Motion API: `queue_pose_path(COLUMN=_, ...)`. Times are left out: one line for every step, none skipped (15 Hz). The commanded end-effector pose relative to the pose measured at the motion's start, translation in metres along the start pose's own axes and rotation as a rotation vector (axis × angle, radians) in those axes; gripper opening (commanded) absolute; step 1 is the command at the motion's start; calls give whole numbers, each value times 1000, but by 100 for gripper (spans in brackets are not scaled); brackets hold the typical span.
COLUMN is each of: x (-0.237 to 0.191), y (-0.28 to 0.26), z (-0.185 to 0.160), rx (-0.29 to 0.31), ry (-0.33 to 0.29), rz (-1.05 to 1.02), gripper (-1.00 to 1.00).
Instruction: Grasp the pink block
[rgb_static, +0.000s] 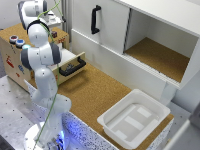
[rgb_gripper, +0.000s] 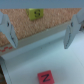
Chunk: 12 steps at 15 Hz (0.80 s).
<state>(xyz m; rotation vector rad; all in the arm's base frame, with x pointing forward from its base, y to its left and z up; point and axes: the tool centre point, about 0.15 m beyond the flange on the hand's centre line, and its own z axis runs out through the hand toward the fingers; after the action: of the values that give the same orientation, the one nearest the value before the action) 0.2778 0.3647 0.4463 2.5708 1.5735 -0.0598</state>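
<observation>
Pink block (rgb_gripper: 45, 77): lies flat on a pale, smooth floor at the edge of the wrist view, partly cut off by the frame; top face carries a dark letter-like mark. Not clearly found in the exterior view.
Block's surroundings: the pale floor ends at a raised white lip (rgb_gripper: 42, 46), beyond which is cork-brown surface (rgb_gripper: 50, 20). It is the open drawer of the wooden cabinet.
Other block: a small yellow-green block (rgb_gripper: 35, 13) sits on the cork, well apart from the pink one, on the far side of the lip.
Gripper (rgb_gripper: 42, 31): fingers apart, one finger (rgb_gripper: 10, 31) and its mate at either side of the wrist view, nothing between them. In the exterior view the gripper itself is hard to make out, high on the arm (rgb_static: 41, 55).
Step in hand: approach; no contact yet.
Doing it well: bring the block from the frame's edge to midway between the fingers before descending; the gripper now looks centred nearer the lip than the block.
Alignment: square the fingers to two opposite flat faces.
Risk: a finger catching the lip or nudging the block across the slick floor; descend straight, close only when the block is straddled.
</observation>
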Motion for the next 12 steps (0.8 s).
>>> queue_pose_path(x=-42, y=-3, z=68, rx=34, ry=172, rz=71, gripper=100)
queue_pose_path(x=-40, y=-3, z=75, rx=41, ry=184, rz=68, gripper=100)
queue_pose_path(x=-38, y=-3, z=79, rx=44, ry=202, rz=70, gripper=100)
queue_pose_path(x=-35, y=-2, z=80, rx=54, ry=224, rz=73, gripper=100)
queue_pose_path(x=-32, y=-3, z=81, rx=67, ry=230, rz=59, gripper=100)
queue_pose_path(x=-28, y=-1, z=79, rx=60, ry=226, rz=59, gripper=100)
queue_pose_path(x=-26, y=0, z=76, rx=58, ry=228, rz=67, gripper=100)
queue_pose_path(x=-26, y=0, z=76, rx=58, ry=228, rz=67, gripper=100)
queue_pose_path(x=-26, y=0, z=76, rx=58, ry=228, rz=67, gripper=100)
queue_pose_path(x=-26, y=0, z=76, rx=58, ry=228, rz=67, gripper=100)
queue_pose_path(x=-26, y=0, z=76, rx=58, ry=228, rz=67, gripper=100)
queue_pose_path(x=-26, y=0, z=76, rx=58, ry=228, rz=67, gripper=100)
